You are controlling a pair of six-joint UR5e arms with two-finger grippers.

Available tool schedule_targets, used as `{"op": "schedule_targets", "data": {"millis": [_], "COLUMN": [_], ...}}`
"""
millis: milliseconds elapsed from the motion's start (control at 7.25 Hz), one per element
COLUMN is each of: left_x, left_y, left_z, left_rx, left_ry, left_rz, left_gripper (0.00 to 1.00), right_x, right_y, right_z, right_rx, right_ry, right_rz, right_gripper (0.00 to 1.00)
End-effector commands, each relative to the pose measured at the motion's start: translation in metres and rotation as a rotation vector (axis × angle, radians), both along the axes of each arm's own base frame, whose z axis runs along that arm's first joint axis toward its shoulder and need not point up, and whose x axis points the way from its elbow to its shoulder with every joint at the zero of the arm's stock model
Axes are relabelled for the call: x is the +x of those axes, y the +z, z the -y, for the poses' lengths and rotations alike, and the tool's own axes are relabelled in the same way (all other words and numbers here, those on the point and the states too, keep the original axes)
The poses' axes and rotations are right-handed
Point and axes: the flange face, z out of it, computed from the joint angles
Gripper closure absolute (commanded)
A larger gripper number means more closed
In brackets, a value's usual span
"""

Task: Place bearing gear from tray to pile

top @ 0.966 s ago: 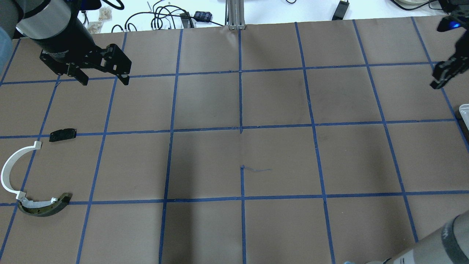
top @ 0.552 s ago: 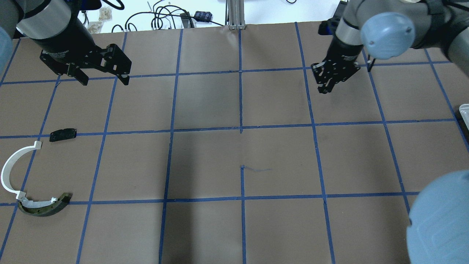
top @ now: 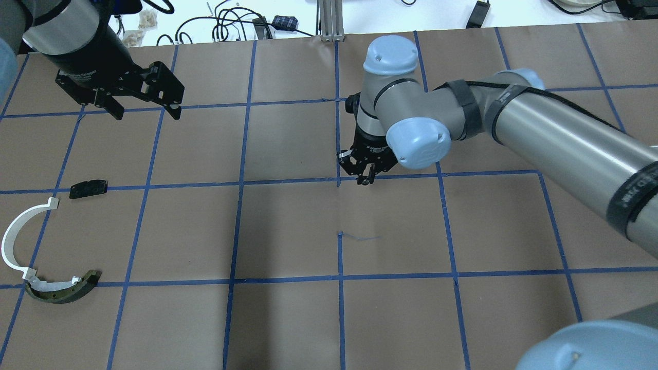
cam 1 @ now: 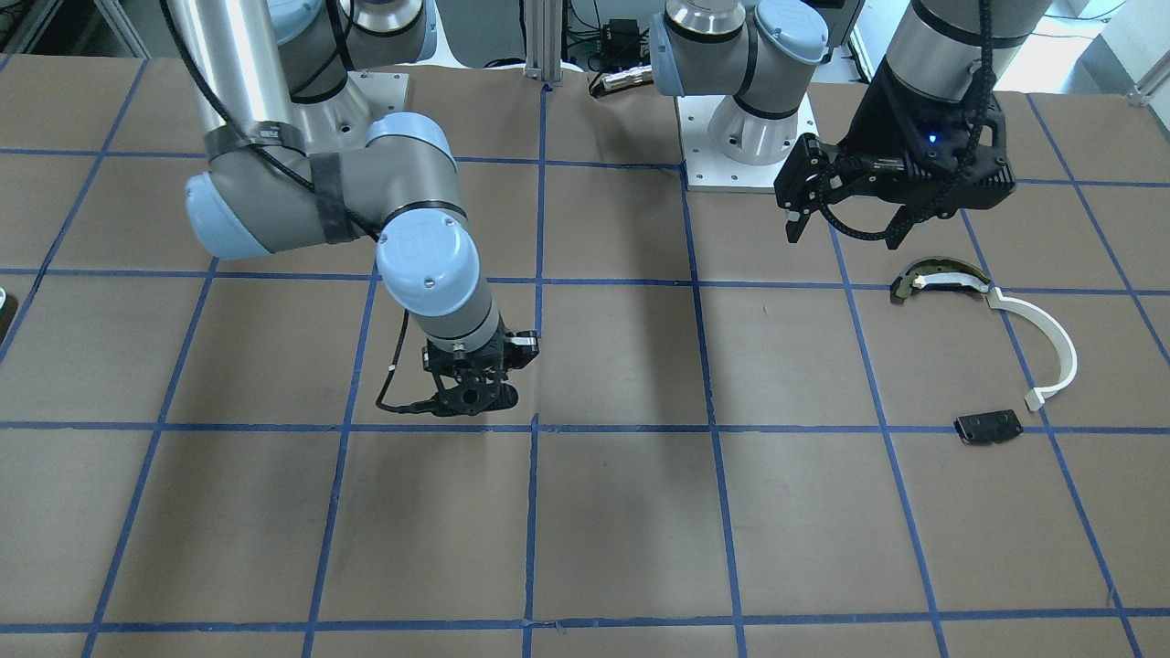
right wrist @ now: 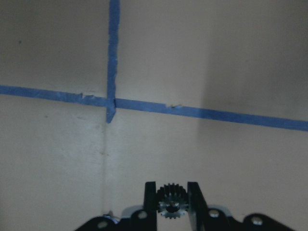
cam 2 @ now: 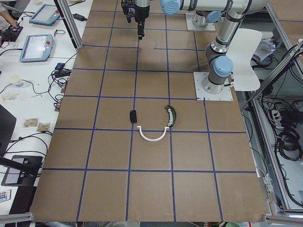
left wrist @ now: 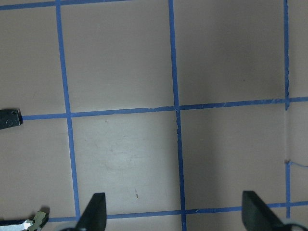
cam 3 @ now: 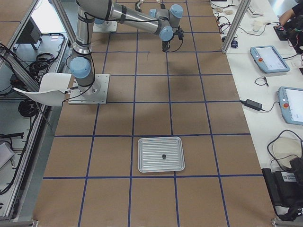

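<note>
The left gripper [top: 147,110] hangs wide open over the far left of the table with nothing between its black fingers [left wrist: 95,214], and in its own wrist view only bare paper shows between them. Below and nearer the robot lies the pile [top: 49,246]: a flat black plate [top: 88,188] on its own, then a thin white arc [top: 10,241] whose lower end touches an olive-edged curved piece [top: 61,290]. Toward the middle of the table, the right gripper [right wrist: 172,199] is closed down to a narrow gap and pinches the bearing gear [right wrist: 173,203], a small dark toothed wheel with a shiny hub, squarely between its two fingertips. It holds the gear above the paper near a crossing of tape lines, well apart from the pile. Pale lettering [top: 645,180] runs along a dark band on that arm's grey forearm, but from here it is too skewed to read. Away at the robot's right end sits the metal tray [cam 3: 161,138], with one small dark part [cam 3: 163,156] lying near its middle. The whole tabletop is covered in brown paper [top: 288,231] marked into big squares by blue tape [top: 239,154]. Past the far edge stands an aluminium post [top: 329,20], with black cables [top: 226,23] snaking over a white bench, and blue-edged teach pendants [cam 3: 270,59] lie on the side bench.
</note>
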Motion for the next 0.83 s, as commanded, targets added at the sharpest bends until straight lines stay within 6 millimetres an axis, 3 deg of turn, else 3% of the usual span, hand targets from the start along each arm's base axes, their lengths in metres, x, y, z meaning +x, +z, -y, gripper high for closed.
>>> {"op": "schedule_targets", "data": {"millis": [0, 138, 414, 552, 690], "left_x": [0.000, 0.000, 0.000, 0.000, 0.000], "left_y": [0.001, 0.001, 0.001, 0.002, 0.002], "left_z": [-0.001, -0.001, -0.001, -0.002, -0.004], "left_rx": [-0.002, -0.002, -0.002, -0.001, 0.006], "left_ry": [-0.004, -0.004, -0.004, -0.005, -0.005], "left_rz": [0.002, 0.000, 0.000, 0.003, -0.002], "left_gripper": [0.00, 0.00, 0.00, 0.00, 0.00], "right_x": [0.047, 0.061, 0.063, 0.060, 0.041], "right_y": [-0.038, -0.044, -0.039, -0.036, -0.025], "right_z": [-0.035, -0.045, -0.046, -0.041, -0.024], "right_rx": [0.006, 0.009, -0.003, -0.011, -0.036], "right_ry": [-0.002, 0.014, -0.008, -0.003, -0.026], "right_rz": [-0.010, -0.014, -0.020, -0.025, -0.020], "right_gripper": [1.00, 1.00, 0.08, 0.00, 0.00]}}
